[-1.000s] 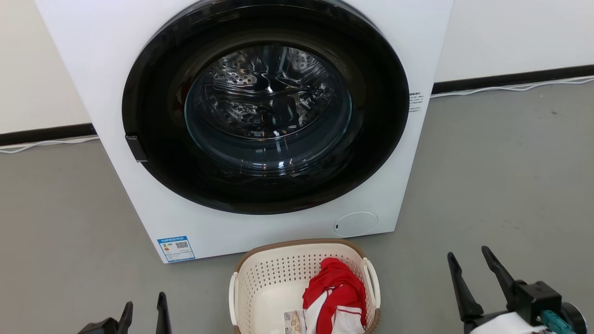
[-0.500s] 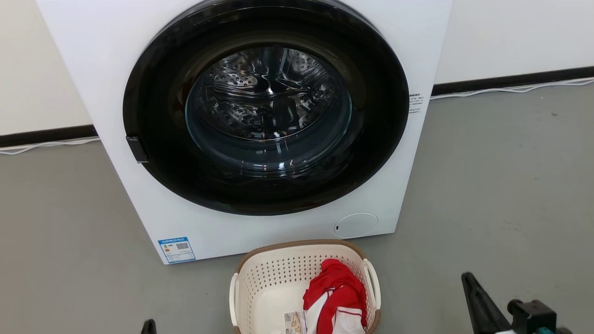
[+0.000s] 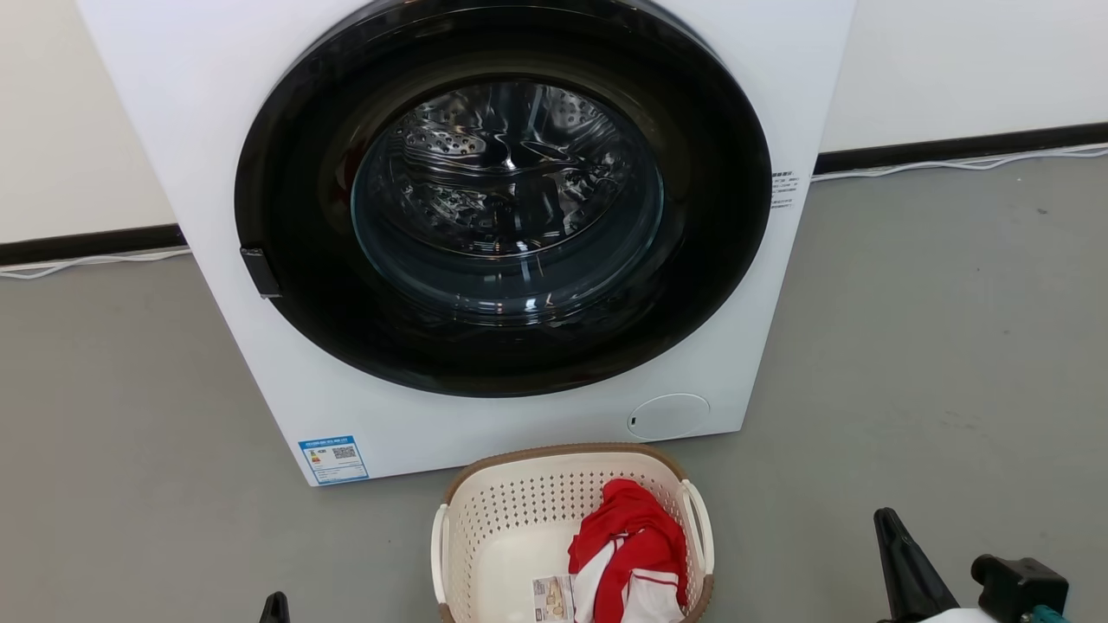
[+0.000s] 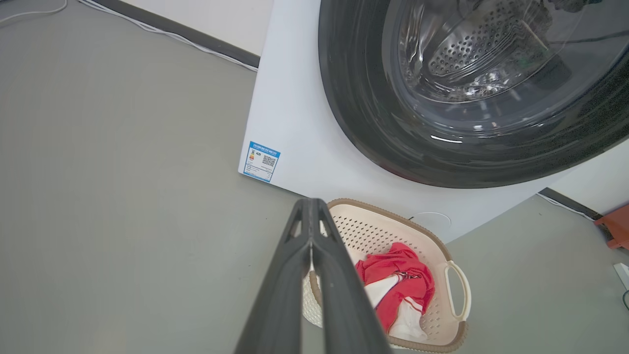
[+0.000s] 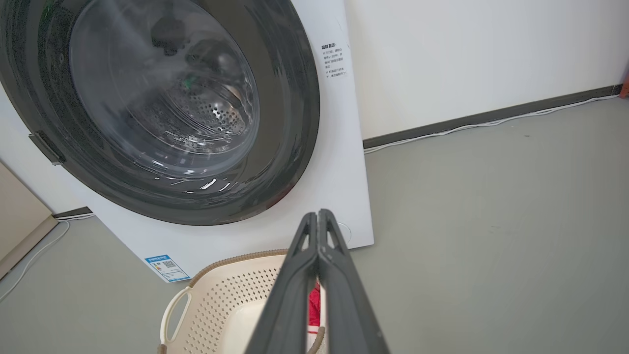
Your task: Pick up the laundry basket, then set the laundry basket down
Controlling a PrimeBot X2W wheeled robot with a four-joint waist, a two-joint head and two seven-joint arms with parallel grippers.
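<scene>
The cream-white perforated laundry basket (image 3: 511,536) with its brown rim stands on the grey floor just in front of the washing machine. A red and white garment (image 3: 628,545) lies in its right half beside a paper label (image 3: 552,597). My left gripper (image 3: 277,606) peeks in low, left of the basket, and its wrist view shows it shut (image 4: 310,204) on nothing, above the floor. My right gripper (image 3: 890,528) hangs right of the basket, shut (image 5: 318,216) and empty, over the floor.
A white front-loading washing machine (image 3: 502,225) with a shut dark round door stands right behind the basket. A white cable (image 3: 952,162) runs along the skirting. An orange-brown object (image 4: 612,228) sits on the floor far right of the machine. Grey floor spreads on both sides.
Both grippers have dropped toward the bottom edge of the head view, and the fingers, apart a second ago, now stand together. The camera has shifted slightly. The basket has stayed put.
</scene>
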